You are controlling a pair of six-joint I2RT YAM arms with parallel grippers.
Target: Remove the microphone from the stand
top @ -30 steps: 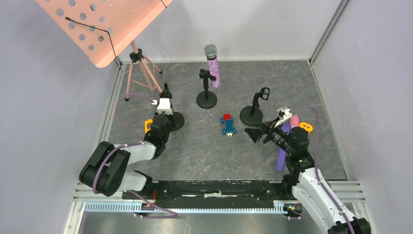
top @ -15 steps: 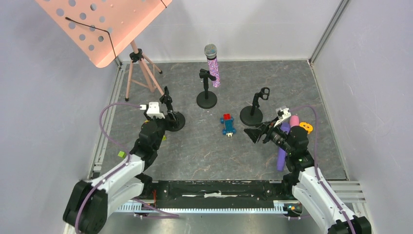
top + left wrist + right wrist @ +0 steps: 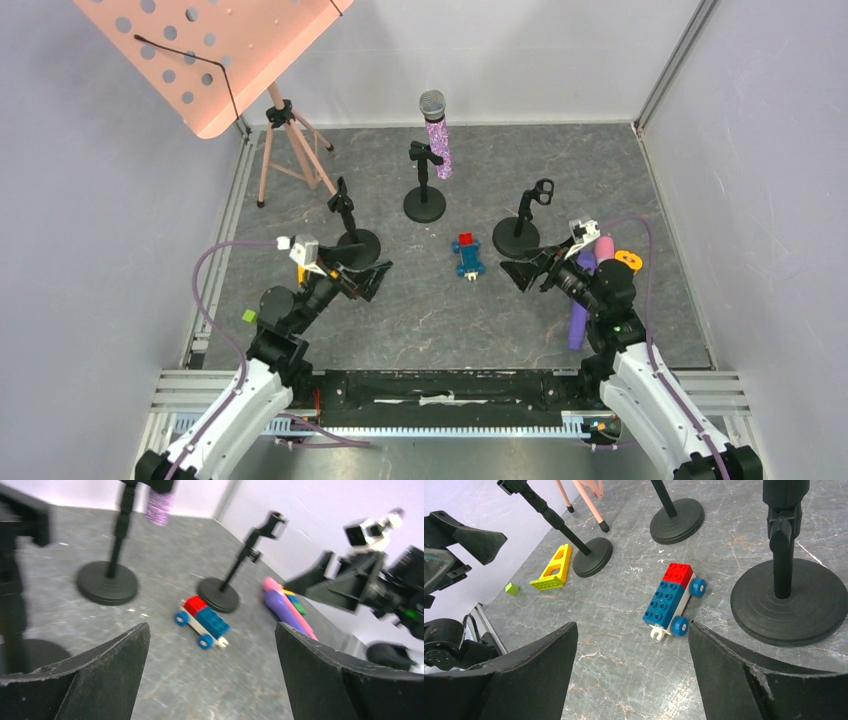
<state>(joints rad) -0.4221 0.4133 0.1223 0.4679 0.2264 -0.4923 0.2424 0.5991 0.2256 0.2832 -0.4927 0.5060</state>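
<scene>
I see left gripper [image 3: 368, 282] at 7 o'clock, jaws apart, gripping nothing. Right gripper [image 3: 525, 275] at 4 o'clock, likewise. Microphone [image 3: 437, 135] clipped in stand [image 3: 424, 192], 12 o'clock.

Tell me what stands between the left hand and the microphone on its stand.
Nothing visible blocks it. From the open left hand to the microphone the line looks free; an empty stand sits just left of it, close to the hand.

Microphone [image 3: 437, 135] on rear stand [image 3: 424, 203]; toy car [image 3: 467, 257] before it.
</scene>
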